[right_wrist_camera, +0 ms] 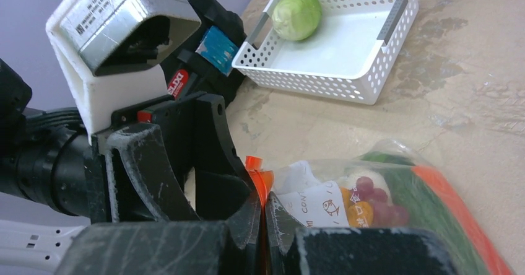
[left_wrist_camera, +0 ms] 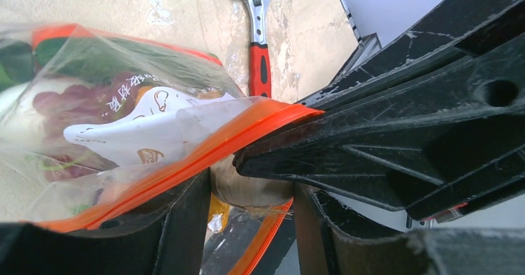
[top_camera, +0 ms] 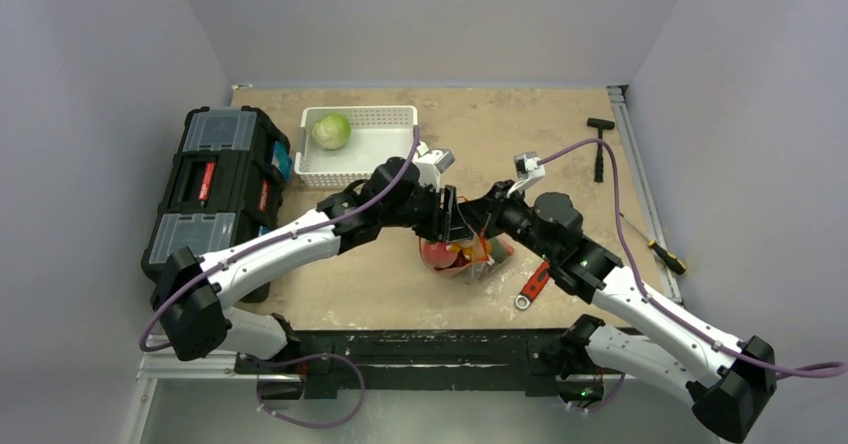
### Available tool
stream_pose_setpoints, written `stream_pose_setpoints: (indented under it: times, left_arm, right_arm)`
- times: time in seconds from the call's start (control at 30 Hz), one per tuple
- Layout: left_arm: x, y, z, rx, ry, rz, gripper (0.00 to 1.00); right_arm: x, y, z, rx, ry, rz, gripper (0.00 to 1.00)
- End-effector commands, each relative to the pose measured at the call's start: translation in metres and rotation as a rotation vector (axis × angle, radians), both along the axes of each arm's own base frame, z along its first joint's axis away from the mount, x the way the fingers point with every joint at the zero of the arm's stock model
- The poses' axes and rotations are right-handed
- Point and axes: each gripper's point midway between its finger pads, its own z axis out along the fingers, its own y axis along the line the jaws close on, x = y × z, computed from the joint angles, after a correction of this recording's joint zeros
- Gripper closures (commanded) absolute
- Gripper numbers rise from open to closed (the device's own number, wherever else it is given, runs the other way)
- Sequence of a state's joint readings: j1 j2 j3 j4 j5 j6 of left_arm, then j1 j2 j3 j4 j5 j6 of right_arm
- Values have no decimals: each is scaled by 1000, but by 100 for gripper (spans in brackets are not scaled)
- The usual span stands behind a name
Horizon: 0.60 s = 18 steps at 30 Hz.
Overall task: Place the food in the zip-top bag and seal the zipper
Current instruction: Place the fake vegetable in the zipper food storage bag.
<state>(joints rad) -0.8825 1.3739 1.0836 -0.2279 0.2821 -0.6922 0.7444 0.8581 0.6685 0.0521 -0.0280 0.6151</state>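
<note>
The clear zip-top bag [top_camera: 470, 260] lies on the table between both grippers, holding food: dark red grapes [right_wrist_camera: 373, 191], an orange piece [right_wrist_camera: 359, 213], something white [left_wrist_camera: 18, 111] and green leaves [right_wrist_camera: 427, 194]. Its orange-red zipper [left_wrist_camera: 186, 163] runs slantwise along the mouth. My right gripper [right_wrist_camera: 263, 199] is shut on one end of that strip. My left gripper [left_wrist_camera: 252, 187] grips the bag, its fingers [left_wrist_camera: 186, 225] held apart, with bag plastic and a second stretch of the strip in the gap. Another food piece, a round green leafy head [right_wrist_camera: 297, 15], sits in the white basket [right_wrist_camera: 347, 86].
A black toolbox [top_camera: 215, 189] stands at the left, next to the basket [top_camera: 390, 116]. A red-handled wrench [top_camera: 533, 286] lies just right of the bag. A screwdriver [top_camera: 660, 249] and a black T-handle tool [top_camera: 600, 149] lie near the right edge.
</note>
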Motion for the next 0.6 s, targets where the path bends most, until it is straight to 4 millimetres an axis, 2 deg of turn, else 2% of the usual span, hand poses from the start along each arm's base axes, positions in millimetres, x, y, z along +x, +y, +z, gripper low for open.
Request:
stream_pose_setpoints:
  times: [0.0, 0.13, 0.23, 0.3, 0.33, 0.43, 0.57]
  left_arm:
    - [10, -16, 22, -65, -39, 22, 70]
    - [14, -10, 10, -20, -31, 60, 52]
    - [11, -7, 15, -28, -45, 53, 45]
    - [10, 0, 22, -39, -69, 62, 27]
    - [8, 3, 27, -46, -83, 65, 22]
    - [4, 18, 38, -36, -119, 83, 16]
    - [-5, 37, 51, -24, -148, 96, 14]
  right_arm:
    - [-4, 10, 64, 163, -95, 45, 100]
    - [-4, 6, 65, 164, -97, 28, 100]
    - [-2, 3, 63, 157, -97, 11, 100]
    - [0, 2, 61, 145, -96, -2, 100]
    - [0, 1, 60, 139, -97, -6, 100]
    - [2, -1, 57, 129, -97, -16, 100]
    - [2, -1, 53, 119, -94, -17, 100]
